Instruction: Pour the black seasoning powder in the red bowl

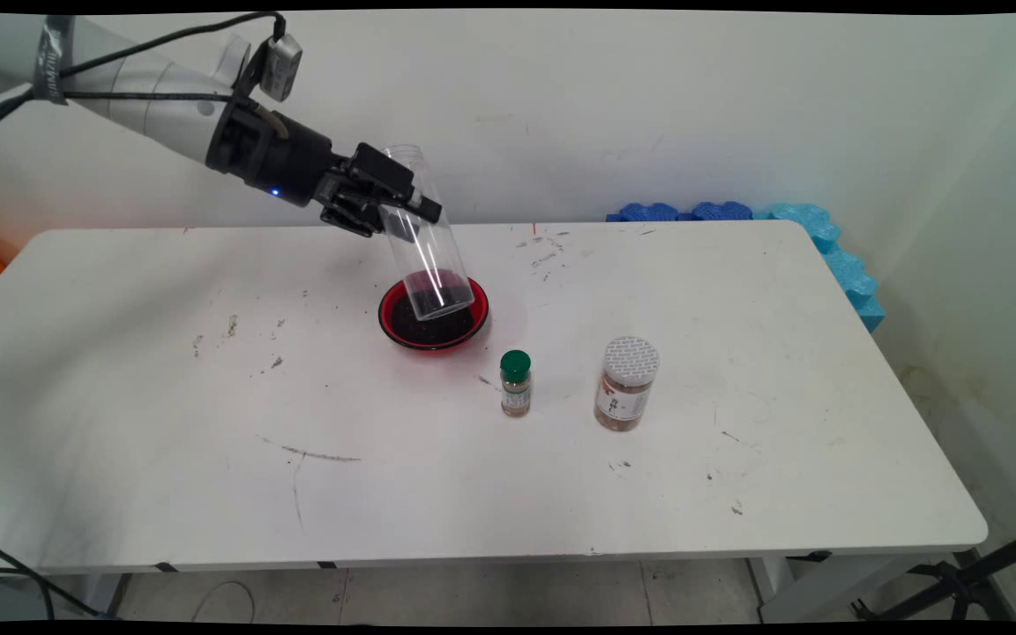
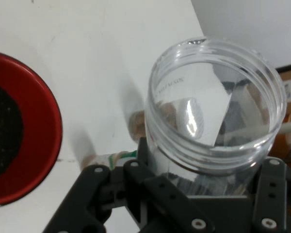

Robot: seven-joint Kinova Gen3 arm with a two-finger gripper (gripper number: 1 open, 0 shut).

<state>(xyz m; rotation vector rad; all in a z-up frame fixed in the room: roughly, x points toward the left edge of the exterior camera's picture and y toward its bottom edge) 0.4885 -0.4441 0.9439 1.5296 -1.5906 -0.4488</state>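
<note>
The tool [image 2: 203, 194] grips a clear plastic jar [image 2: 216, 107], its black fingers [image 2: 150, 179] pressed against the jar's sides. The jar's wide threaded mouth faces the camera and looks empty inside. To the left lies a red bowl [image 2: 43, 141] holding a dark, grainy filling, resting on the white tabletop [image 2: 102, 63]. Between bowl and jar, a small bottle with a green cap [image 2: 128, 155] peeks out, partly hidden behind the fingers.

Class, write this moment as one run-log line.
gripper: shut on clear jar | jar: tilted, empty | below: red bowl, dark contents | beside: two spice jars
</note>
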